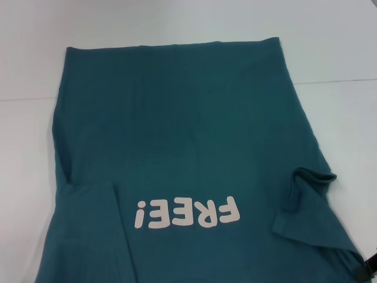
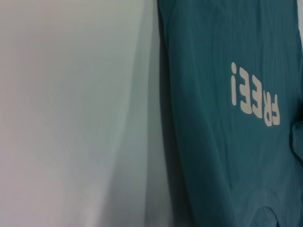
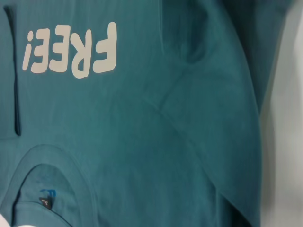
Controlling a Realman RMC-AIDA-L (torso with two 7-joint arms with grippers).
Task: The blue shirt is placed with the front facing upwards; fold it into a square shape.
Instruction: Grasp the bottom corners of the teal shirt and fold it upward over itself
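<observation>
Teal-blue shirt (image 1: 177, 135) is flat on the white table (image 1: 341, 53), lettering up, both sleeves already flipped inward, so the body folds remain, and can't tell either gripper's state.

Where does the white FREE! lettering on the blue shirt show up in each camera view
Head view: the FREE! lettering sits low and central on the blue shirt, upside down.
Left wrist view: lettering runs diagonally near one picture edge.
Right wrist view: lettering sits in a picture corner, the neck opening farther along.
Shared landmark: the exclamation mark ending the word.
</observation>
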